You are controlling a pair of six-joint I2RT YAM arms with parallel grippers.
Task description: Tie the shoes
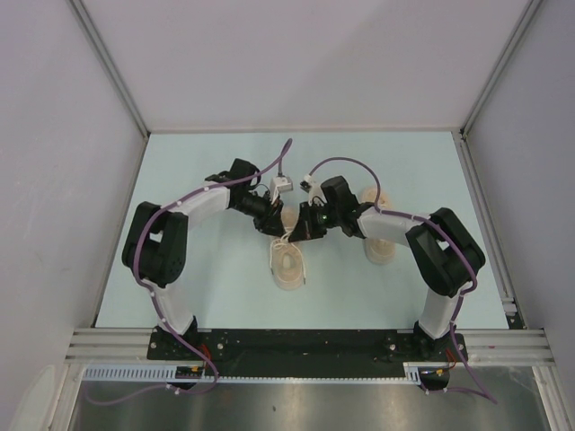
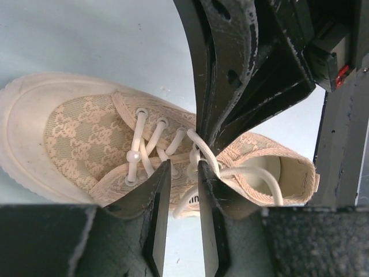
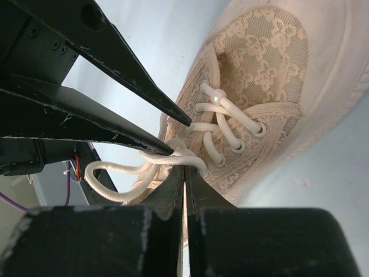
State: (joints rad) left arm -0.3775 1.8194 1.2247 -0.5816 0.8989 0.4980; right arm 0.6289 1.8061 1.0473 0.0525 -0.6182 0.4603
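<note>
One beige shoe (image 1: 289, 265) lies heel toward the arm bases, and both grippers meet over its off-white laces (image 2: 144, 144). My left gripper (image 2: 183, 167) stands partly open astride the lacing near the shoe's (image 2: 86, 133) tongue; a lace passes behind the gap, with nothing gripped. My right gripper (image 3: 184, 168) is shut, its tips against the knotted lace. A loose loop (image 3: 115, 170) runs across them; I cannot tell whether it is pinched. The right gripper (image 2: 203, 141) comes down from above in the left wrist view. The other shoe (image 1: 379, 247) sits to the right, partly under the right arm.
The pale blue table (image 1: 207, 171) is walled by grey panels on three sides, with a metal rail (image 1: 305, 346) along the near edge. Both arms arch inward over the middle, with purple cables (image 1: 286, 153) looping above them.
</note>
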